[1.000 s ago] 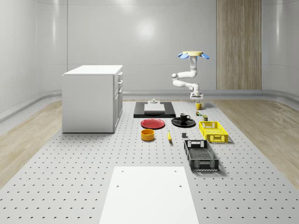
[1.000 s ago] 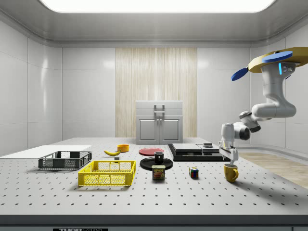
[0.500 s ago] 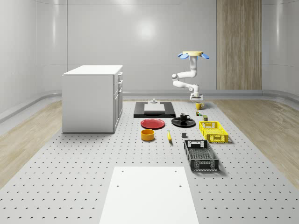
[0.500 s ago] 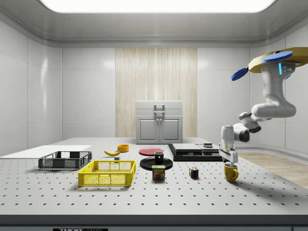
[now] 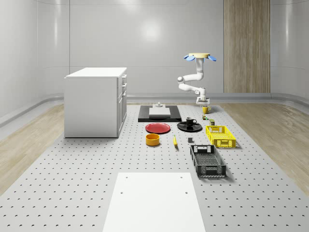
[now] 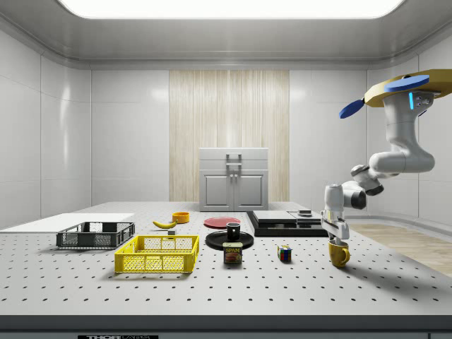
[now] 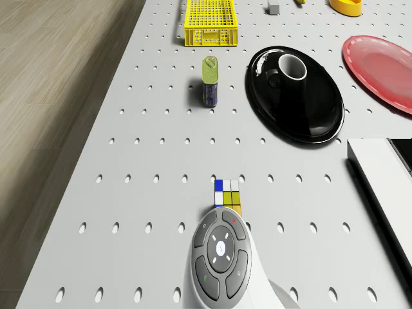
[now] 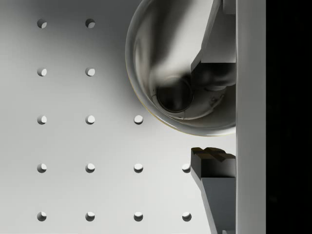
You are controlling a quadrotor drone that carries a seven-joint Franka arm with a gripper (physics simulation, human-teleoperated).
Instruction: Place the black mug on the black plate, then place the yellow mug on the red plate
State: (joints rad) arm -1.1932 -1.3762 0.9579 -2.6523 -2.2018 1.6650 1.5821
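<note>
Your claw point(image 6: 340, 238) has dipped, spread, astride the rim of the yellow mug point(image 6: 339, 255) at the black plate's point(image 5: 182, 127) 1 o'clock, the drone point(image 6: 404, 86) hovering over the bench point(image 6: 282, 289); the black mug point(image 5: 190, 121) is plated, so squeeze.

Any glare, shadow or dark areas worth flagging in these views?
Whole-scene view: a soft bright glare patch sits on the glossy back wall. Side view: a broad ceiling light panel is blown out white. Drone view: the glossy black plate carries pale reflections. Wrist view: one edge is solid black, and the shiny interior of the yellow mug mirrors an end effector finger.
</note>
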